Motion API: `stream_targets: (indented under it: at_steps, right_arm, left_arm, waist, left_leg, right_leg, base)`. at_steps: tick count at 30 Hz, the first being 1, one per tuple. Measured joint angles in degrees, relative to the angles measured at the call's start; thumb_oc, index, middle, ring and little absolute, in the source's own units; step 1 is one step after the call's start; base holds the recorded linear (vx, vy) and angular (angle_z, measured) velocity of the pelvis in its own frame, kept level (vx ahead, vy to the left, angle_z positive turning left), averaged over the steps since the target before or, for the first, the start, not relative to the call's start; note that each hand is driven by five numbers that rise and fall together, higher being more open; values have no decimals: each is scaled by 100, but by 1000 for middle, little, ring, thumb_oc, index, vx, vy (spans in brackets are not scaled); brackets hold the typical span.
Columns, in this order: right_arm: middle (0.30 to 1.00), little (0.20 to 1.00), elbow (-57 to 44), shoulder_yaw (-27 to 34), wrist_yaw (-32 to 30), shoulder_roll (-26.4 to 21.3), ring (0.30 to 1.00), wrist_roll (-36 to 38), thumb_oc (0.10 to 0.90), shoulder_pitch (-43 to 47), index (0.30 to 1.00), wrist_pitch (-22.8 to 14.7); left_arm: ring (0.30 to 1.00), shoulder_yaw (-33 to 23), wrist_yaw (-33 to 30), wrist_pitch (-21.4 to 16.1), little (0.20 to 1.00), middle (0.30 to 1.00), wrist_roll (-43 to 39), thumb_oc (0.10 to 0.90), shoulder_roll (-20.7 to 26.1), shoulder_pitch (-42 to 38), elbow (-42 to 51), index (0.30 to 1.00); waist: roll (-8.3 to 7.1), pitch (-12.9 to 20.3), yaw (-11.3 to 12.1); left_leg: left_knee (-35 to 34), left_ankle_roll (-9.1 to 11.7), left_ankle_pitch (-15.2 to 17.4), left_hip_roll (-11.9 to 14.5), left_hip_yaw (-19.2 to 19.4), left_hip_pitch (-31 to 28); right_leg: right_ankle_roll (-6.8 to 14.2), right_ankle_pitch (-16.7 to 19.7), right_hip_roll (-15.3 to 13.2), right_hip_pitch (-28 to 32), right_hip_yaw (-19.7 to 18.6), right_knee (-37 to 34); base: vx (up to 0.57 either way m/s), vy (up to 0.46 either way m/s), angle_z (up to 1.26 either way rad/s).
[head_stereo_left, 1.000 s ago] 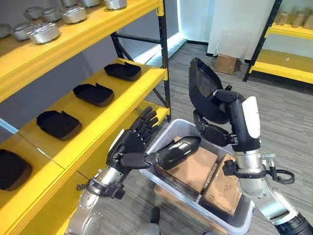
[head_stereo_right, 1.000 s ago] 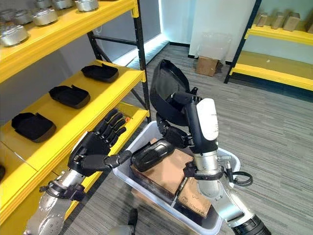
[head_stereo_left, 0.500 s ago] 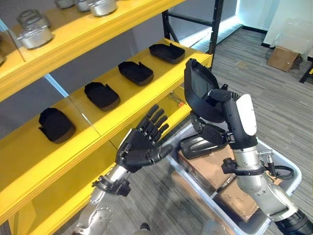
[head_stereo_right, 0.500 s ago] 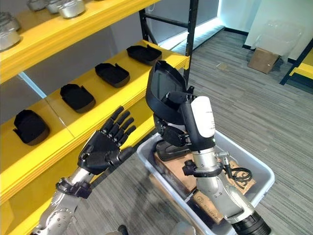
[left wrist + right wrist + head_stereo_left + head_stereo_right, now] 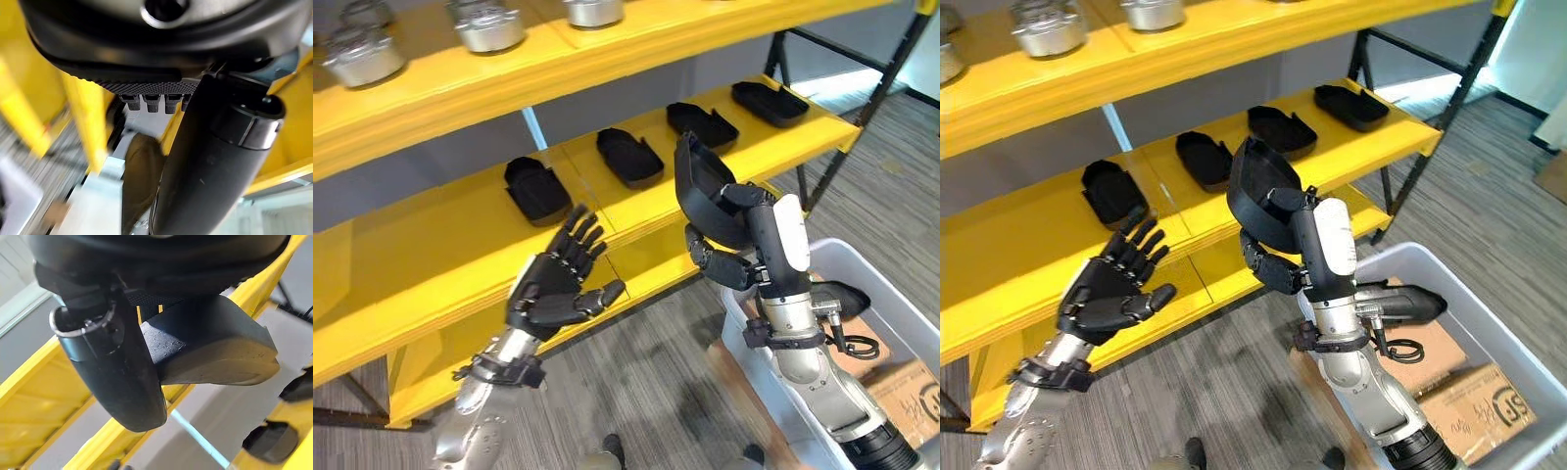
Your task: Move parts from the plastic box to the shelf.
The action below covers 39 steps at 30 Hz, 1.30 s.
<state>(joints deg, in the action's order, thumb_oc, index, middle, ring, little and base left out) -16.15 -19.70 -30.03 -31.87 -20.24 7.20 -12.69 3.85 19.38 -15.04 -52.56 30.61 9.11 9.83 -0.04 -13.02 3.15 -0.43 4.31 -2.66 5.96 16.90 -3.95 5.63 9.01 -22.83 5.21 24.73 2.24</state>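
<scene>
The robot's right hand [image 5: 736, 257] is holding a black moulded part [image 5: 702, 191] up in the air, in front of the middle shelf [image 5: 460, 257] of a yellow rack. Its fingers and thumb are curling round the part's lower end, gripping it. The part is a shallow, dark plastic shell — rounded at the top, with a raised rim and a hollow inside — and it is standing almost upright, its hollow side facing the robot. In the right wrist view the part [image 5: 210, 345] is showing as a thick wedge with a matte, slightly grainy surface and a paler, lit lower face.

The left hand [image 5: 553, 291] is hovering in front of the shelf's front edge, fingers spread wide and straight, holding nothing.

Four matching black parts are lying in a row along the middle shelf, hollow side up: one toward the left end [image 5: 537, 188], one near the middle [image 5: 628, 157], one just behind the held part [image 5: 702, 124], and one near the right end [image 5: 770, 103]. Silver metal canisters [image 5: 487, 24] are standing on the top shelf [image 5: 431, 88].

At the lower right, a translucent plastic box [image 5: 1513, 323] is sitting on the floor, holding cardboard cartons [image 5: 1474, 401] and another dark part [image 5: 1410, 301] that is resting on top of them.
</scene>
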Motion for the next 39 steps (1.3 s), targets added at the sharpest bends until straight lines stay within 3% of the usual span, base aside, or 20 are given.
stream_targets:
  at_steps: [3,5,8,11,13,14,15,16,18,20,22,23,24,25,26,27,29,30,32,39]
  right_arm:
    - [300,300,-3,17,67,-4,300,0,400,-17,300,18]
    - [300,300,-3,39,196,-16,300,3,400,-26,300,29]
    - [300,300,-28,81,240,-14,300,7,400,-24,300,97]
    - [300,300,-236,44,408,-7,300,7,400,39,300,88]
    - [300,300,-343,107,412,-16,300,8,400,-46,300,98]
    - [300,300,-358,109,409,35,300,8,400,-76,300,125]
    - [300,300,-361,111,408,38,300,8,400,-129,300,164]
    - [300,300,-373,115,408,149,300,1,400,-179,300,184]
    - [300,300,-386,52,406,354,300,-2,400,-211,300,186]
    - [300,300,-395,-2,414,281,300,-2,400,-293,300,140]
    - [300,300,-429,6,413,57,300,-74,400,-300,300,141]
    - [300,300,-458,12,413,24,300,-128,400,-303,300,141]
    - [300,300,-611,21,402,-71,300,-213,400,-323,300,137]
    - [300,300,-660,22,383,-117,300,-217,400,-331,300,111]
    - [300,300,-662,40,365,-277,300,-220,400,-380,300,48]
    - [300,300,-661,95,330,-365,300,-223,400,-486,300,43]
    - [300,300,-620,168,235,-459,300,-224,400,-603,300,66]
    - [300,300,-603,264,131,-481,300,-224,400,-751,300,58]
    - [300,300,-596,305,107,-495,300,-290,400,-754,300,26]
    - [300,300,-596,303,-130,-525,300,-435,400,-722,300,-19]
  left_arm:
    - [1000,-115,12,-24,1000,1000,-4,900,-15,300,236,1000]
    - [1000,-126,25,-23,1000,1000,-4,900,-60,360,267,1000]
    - [1000,-176,130,-22,1000,1000,-11,900,-430,322,270,1000]
    - [1000,-179,103,-22,1000,1000,16,900,-407,250,265,1000]
    - [1000,-172,114,-11,1000,1000,131,900,-174,232,238,1000]
    - [1000,-165,126,-6,1000,1000,124,900,-176,225,192,1000]
    - [1000,-151,139,-6,1000,1000,123,900,-182,196,167,1000]
    - [1000,-150,145,-16,1000,1000,122,900,-179,160,159,1000]
    - [1000,-180,139,-38,1000,1000,236,900,-182,137,147,1000]
    - [1000,-127,132,-20,1000,1000,332,900,-177,-15,135,1000]
    - [1000,-76,133,-17,1000,1000,317,900,-188,-244,209,1000]
    - [1000,-78,132,-17,1000,1000,311,900,-187,-264,258,1000]
    - [1000,-44,131,-17,1000,1000,218,900,-234,-276,387,1000]
    - [1000,29,127,-17,1000,1000,139,900,-272,-276,395,1000]
    - [1000,256,122,20,1000,1000,103,900,-274,-291,392,1000]
    - [1000,406,143,51,1000,1000,109,900,-268,-310,406,1000]
    - [1000,609,149,160,1000,1000,112,900,-275,-332,407,1000]
    - [1000,750,217,206,1000,1000,114,900,-235,-299,460,1000]
    - [1000,713,280,200,1000,1000,111,900,-193,-261,514,1000]
    - [1000,718,375,202,1000,1000,104,900,-210,-265,515,1000]
  waist:
    - [-95,77,105]
    - [-157,119,180]
    - [-435,182,386]
    - [-615,179,540]
    - [-760,181,538]
    - [-728,182,472]
    - [-664,181,463]
    - [-654,176,489]
    - [-610,139,517]
    - [-456,55,443]
    - [-400,34,351]
    - [-396,36,336]
    - [-356,56,318]
    - [-285,70,291]
    - [-73,71,30]
    - [-39,86,-149]
    - [6,101,-381]
    - [145,178,-445]
    - [165,188,-449]
    - [166,190,-463]
  left_leg:
    - [-79,93,-103,107,-46,15]
    - [-224,233,-254,343,-142,39]
    - [-60,287,-246,524,-180,298]
    - [117,242,-208,428,-173,446]
    - [888,56,195,309,-153,806]
    - [1612,-133,685,211,-128,1128]
    - [1801,-193,864,200,-104,1187]
    - [1844,-304,849,159,40,1173]
    - [1669,-543,823,57,388,1092]
    - [1311,-725,756,-25,299,912]
    - [616,-814,443,-250,169,679]
    - [438,-832,355,-317,153,629]
    - [-4,-787,162,-540,56,461]
    - [-132,-738,122,-631,-31,418]
    - [-251,-855,15,-784,-409,350]
    - [-350,-850,-6,-947,-690,282]
    - [-415,-902,-31,-1201,-1102,173]
    - [-412,-920,-12,-1239,-1226,186]
    - [-408,-986,-63,-1304,-1264,187]
    - [-409,-978,-58,-1335,-1267,143]
  right_leg:
    - [119,77,178,115,153,-249]
    - [151,53,487,221,260,-490]
    - [334,-41,617,319,524,-716]
    - [307,-46,483,323,571,-717]
    - [268,-17,292,324,690,-715]
    - [180,181,58,323,701,-565]
    - [-58,536,13,271,711,-505]
    - [-170,933,-64,95,746,-445]
    - [-124,1750,-343,-345,1151,-113]
    - [328,949,-192,-525,1268,426]
    - [397,67,356,-510,1196,666]
    - [374,-84,504,-502,1194,690]
    - [219,-590,1086,-453,913,633]
    - [88,-860,1392,-451,745,602]
    - [-107,-1248,2095,-455,-370,446]
    - [-244,-1313,2386,-456,-1033,299]
    - [-536,-1159,2537,-447,-1775,161]
    - [-561,-1002,2506,-321,-2119,-119]
    - [-484,-903,2357,-191,-2109,-385]
    - [-469,-772,2339,77,-2085,-716]
  base:
    - [-29,22,9]
    - [-37,139,12]
    - [-31,253,30]
    - [19,365,19]
    - [-10,401,15]
    - [-107,427,8]
    - [-135,391,-11]
    - [-107,297,-35]
    - [-13,158,-51]
    - [38,121,-11]
    - [74,18,36]
    - [147,-56,50]
    - [155,-79,40]
    - [200,-89,91]
    - [178,-77,129]
    - [184,-58,150]
    - [79,-97,126]
    - [44,-149,91]
    - [34,-135,33]
    - [54,-91,4]
